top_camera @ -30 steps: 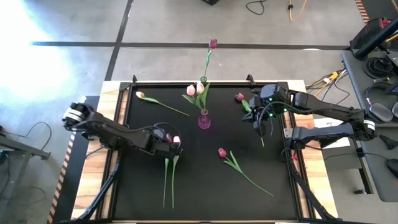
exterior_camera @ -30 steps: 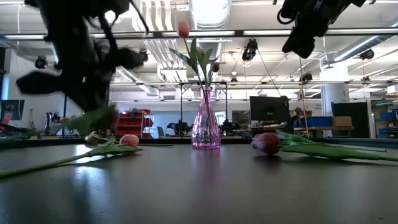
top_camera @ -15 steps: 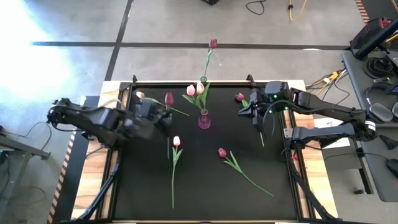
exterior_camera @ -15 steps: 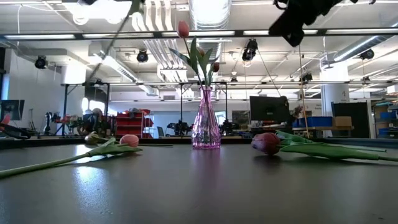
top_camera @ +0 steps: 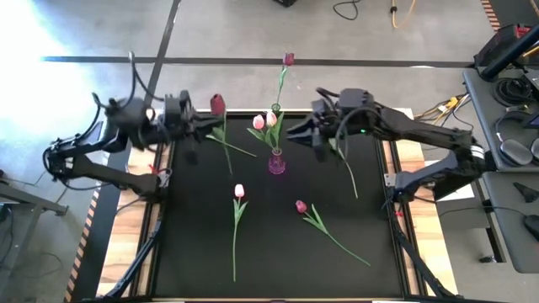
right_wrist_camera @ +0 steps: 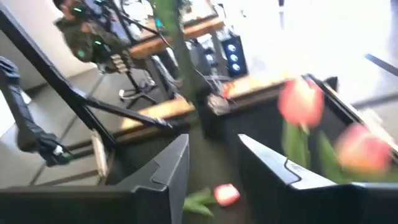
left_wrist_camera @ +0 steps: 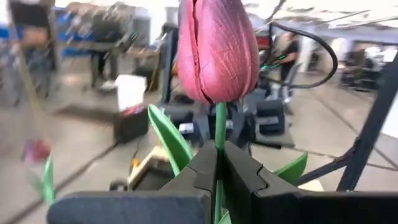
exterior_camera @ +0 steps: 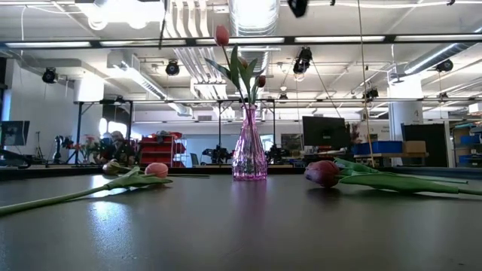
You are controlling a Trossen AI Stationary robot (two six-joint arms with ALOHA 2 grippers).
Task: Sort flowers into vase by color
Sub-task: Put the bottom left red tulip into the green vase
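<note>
Left gripper [top_camera: 199, 124], clamped on a maroon tulip [top_camera: 218, 104] whose stem hangs downward, sits left of the pink vase [top_camera: 276, 162], while the right gripper [top_camera: 305, 133], fingers apart with nothing between them, is nearer.

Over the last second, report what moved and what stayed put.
The left gripper lifted a maroon tulip off the mat and raised it high. The right gripper, opening with nothing in it, swung in toward the pink vase. The vase and the other tulips on the mat stayed put.
</note>
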